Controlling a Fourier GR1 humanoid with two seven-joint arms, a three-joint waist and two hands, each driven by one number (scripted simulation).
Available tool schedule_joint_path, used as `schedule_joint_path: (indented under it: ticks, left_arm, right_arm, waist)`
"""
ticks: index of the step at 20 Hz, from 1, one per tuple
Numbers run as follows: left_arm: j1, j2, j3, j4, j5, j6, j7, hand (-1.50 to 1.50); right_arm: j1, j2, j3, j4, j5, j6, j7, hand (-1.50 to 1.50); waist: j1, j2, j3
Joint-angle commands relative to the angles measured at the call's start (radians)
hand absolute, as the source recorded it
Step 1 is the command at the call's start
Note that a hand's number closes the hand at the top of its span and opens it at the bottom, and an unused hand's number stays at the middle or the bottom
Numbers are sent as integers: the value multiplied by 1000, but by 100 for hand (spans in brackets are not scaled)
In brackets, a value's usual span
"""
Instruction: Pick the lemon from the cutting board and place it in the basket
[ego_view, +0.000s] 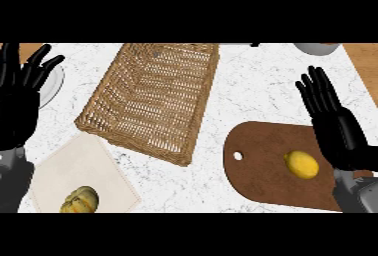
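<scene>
Currently: lemon (301, 164) on board (277, 167), at 4 o'clock from basket (153, 100); right hand (336, 127) spread, just beside lemon; left hand (22, 95) spread, at 9 o'clock edge

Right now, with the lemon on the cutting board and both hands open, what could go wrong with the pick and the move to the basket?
1. The lemon sits right beside the open right hand; being round, it may roll across the cutting board if nudged rather than enclosed.
2. The wicker basket lies to the left, so the carry crosses open counter and must clear its near rim.
3. A yellow-orange squash-like item on the beige mat could be mistaken for the target.
</scene>
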Motion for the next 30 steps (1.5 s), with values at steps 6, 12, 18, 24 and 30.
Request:
schedule_joint_path:
  ticks: [6, 12, 18, 24, 30]
  left_arm:
    - [42, 110, -115, 68, -196, -25, 56, 0]
    - [124, 82, -142, 102, -247, 19, 88, 0]
    - [104, 92, -123, 103, -236, 1, 107, 0]
    - [103, 92, -144, 105, -257, -10, 99, 0]
    - [45, 66, -156, 124, -274, 5, 134, 0]
  right_arm:
    - [-87, -52, 353, -113, -55, 560, 24, 150]
    - [204, -62, 469, -333, -108, 586, 20, -150]
    - [41, -203, 228, -448, 162, 421, 82, -150]
    - [-194, -485, 84, -466, 301, 559, 249, -150]
    - [-310, -712, 126, -459, 350, 911, 194, -150]
  waist:
    - [77, 10, -17]
    - [-38, -19, -23]
    - [-37, -22, -26]
    - [-6, -19, -29]
    - [-3, -7, -25]
